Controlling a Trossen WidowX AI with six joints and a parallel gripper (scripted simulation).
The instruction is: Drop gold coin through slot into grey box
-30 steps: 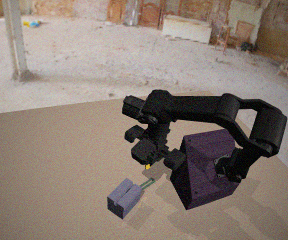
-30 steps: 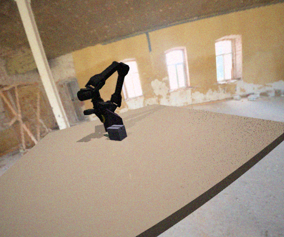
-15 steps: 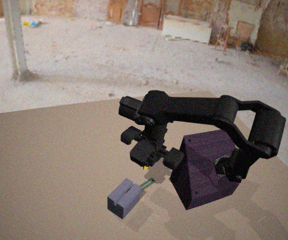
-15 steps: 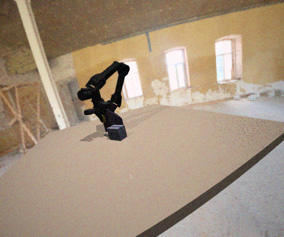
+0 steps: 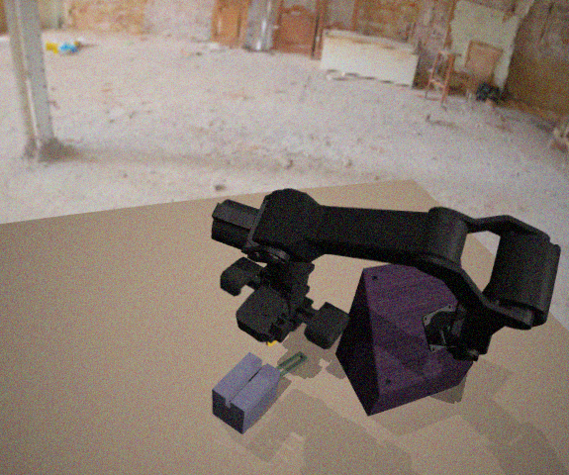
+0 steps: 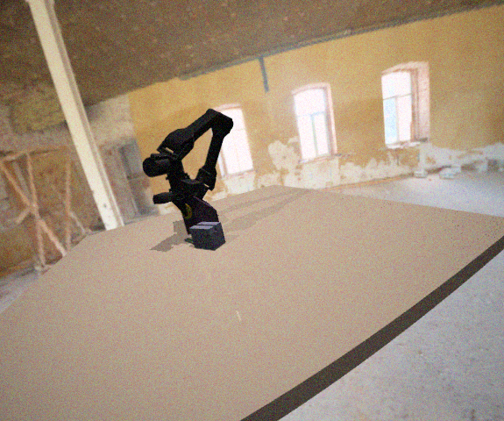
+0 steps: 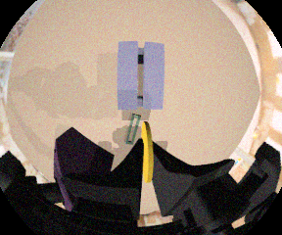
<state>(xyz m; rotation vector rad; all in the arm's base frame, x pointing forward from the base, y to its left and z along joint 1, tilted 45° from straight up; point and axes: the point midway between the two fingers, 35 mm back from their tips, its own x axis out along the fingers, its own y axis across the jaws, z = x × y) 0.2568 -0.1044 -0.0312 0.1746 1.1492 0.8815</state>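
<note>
Robot claw (image 7: 145,186) grips a gold coin (image 7: 147,152) edge-on, above the table (image 5: 95,307).
Grey box (image 7: 141,74) w/ slot lies ahead; green holder (image 7: 135,128) probably empty, view blurry.

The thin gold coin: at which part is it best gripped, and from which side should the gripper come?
Grip the thin gold coin on its two flat faces, near the upper rim, coming from above. It is too thin to pinch by the edge. The gripper holds it so now, edge-on in the wrist view, the lower rim free to enter the narrow slot of the grey box.
</note>
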